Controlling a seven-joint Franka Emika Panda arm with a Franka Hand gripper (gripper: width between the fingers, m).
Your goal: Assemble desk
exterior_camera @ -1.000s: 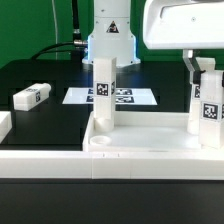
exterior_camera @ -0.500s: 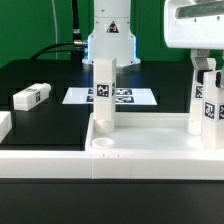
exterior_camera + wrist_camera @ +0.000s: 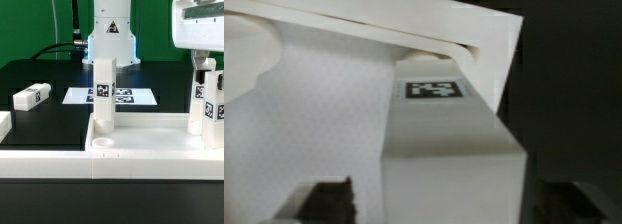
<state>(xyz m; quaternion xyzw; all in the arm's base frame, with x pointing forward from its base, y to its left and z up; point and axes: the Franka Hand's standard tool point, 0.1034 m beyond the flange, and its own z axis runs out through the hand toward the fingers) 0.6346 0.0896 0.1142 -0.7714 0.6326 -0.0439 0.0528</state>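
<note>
While straddling the right-edge desk leg (image 3: 207, 108) with gripper (image 3: 204, 66) parted, holding nothing, turn the hand back at the same height to grip it again. Don't knock it crooked.

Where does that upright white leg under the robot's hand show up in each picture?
Exterior view: the leg stands at the exterior view's right, on the desk top.
Wrist view: the leg fills much of the picture, seen from above.
Shared landmark: the leg's square tag.

Bright, even light fills the exterior view. The white tray (image 3: 150, 160) stands out sharply against the black tabletop (image 3: 50, 75) (only faint, soft shadows lie beside the legs (image 3: 104, 95) on the tray). The wrist view is soft and blurred, its tag (image 3: 434, 89) smeary.
</note>
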